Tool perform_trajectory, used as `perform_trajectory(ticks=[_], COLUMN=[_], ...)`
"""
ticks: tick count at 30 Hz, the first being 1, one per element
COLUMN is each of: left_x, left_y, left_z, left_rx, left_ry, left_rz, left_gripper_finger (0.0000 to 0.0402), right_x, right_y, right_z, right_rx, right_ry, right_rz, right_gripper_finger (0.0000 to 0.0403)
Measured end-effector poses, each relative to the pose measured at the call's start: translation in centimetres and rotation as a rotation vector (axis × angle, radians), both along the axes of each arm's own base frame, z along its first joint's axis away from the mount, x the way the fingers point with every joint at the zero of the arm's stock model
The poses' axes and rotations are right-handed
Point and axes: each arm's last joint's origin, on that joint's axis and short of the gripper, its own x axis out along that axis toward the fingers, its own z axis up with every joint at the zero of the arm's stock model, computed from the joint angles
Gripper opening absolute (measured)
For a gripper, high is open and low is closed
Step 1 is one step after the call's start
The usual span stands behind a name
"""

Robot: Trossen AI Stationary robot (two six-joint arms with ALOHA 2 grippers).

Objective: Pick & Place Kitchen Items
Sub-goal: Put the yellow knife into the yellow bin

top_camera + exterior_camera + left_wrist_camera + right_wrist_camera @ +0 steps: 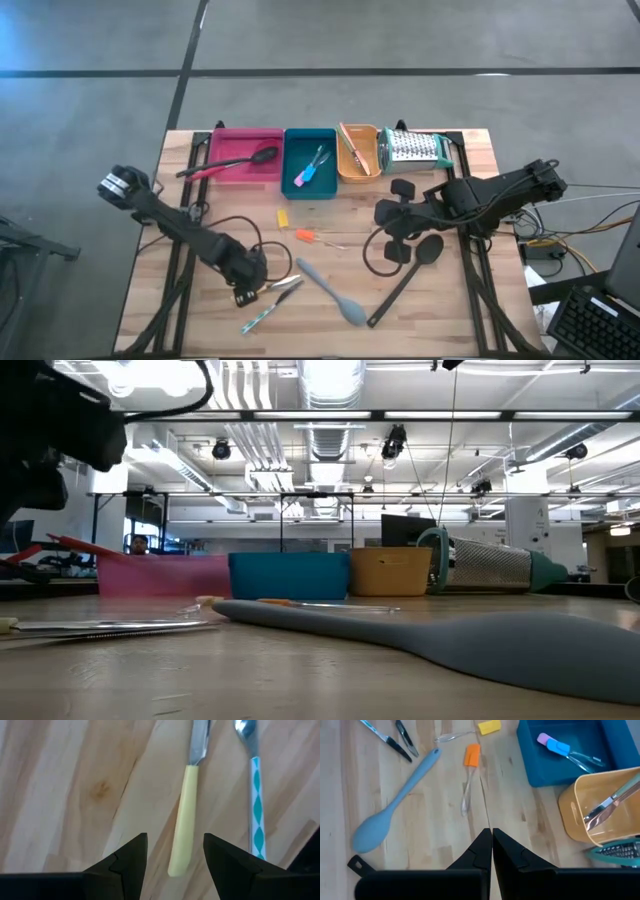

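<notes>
My left gripper (175, 856) (252, 285) stands open over the table's near left and points steeply down. Its fingers stand on either side of the free end of a yellow-handled knife (182, 820) (278, 288) without touching it. The knife lies flat on the wood, beside a utensil with a teal-patterned handle (256, 805) (262, 316). A grey spoon (330, 292) (395, 802), an orange-handled tool (305, 236) (471, 757) and a long black spoon (405, 280) also lie flat on the table. My right gripper (491, 845) (392, 215) hangs shut above the table's right middle, holding nothing.
Along the far edge stand a pink tray (222, 140) holding a black spoon (245, 160), a teal tray (292, 140) with small blue- and pink-handled tools, an orange tray (368, 170) with a utensil, and a metal grater (415, 148). A small yellow piece (283, 217) lies mid-table.
</notes>
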Motion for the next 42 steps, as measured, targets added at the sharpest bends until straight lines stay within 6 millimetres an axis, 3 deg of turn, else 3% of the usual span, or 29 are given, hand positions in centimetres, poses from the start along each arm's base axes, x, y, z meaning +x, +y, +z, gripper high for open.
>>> perform_trajectory(ticks=[14, 27, 30, 36, 42], left_x=[0.4, 0.8, 0.8, 0.7, 0.3], left_y=[-2.2, -2.7, -2.6, -2.5, -2.2], left_z=[-2.4, -5.3, -5.9, -6.5, -5.4], left_rx=[0.011, 0.093, 0.112, 0.140, 0.149], left_ry=[0.111, 0.174, 0.191, 0.217, 0.215], left_rz=[-0.052, -0.161, -0.174, -0.185, -0.184], left_gripper_finger=[0.0197, 0.0194, 0.0171, 0.0077, 0.0077], right_x=[0.2, 0.2, 0.2, 0.2, 0.2], right_y=[0.0, 0.1, 0.0, 0.0, 0.0], right_z=[0.1, 0.1, 0.1, 0.1, 0.1], right_rx=[-0.002, -0.001, 0.000, -0.001, -0.001], right_ry=[-0.017, -0.020, -0.020, -0.019, -0.019], right_rz=[0.012, 0.012, 0.010, 0.011, 0.012], right_gripper_finger=[0.0008, 0.0008, 0.0008, 0.0008, 0.0008])
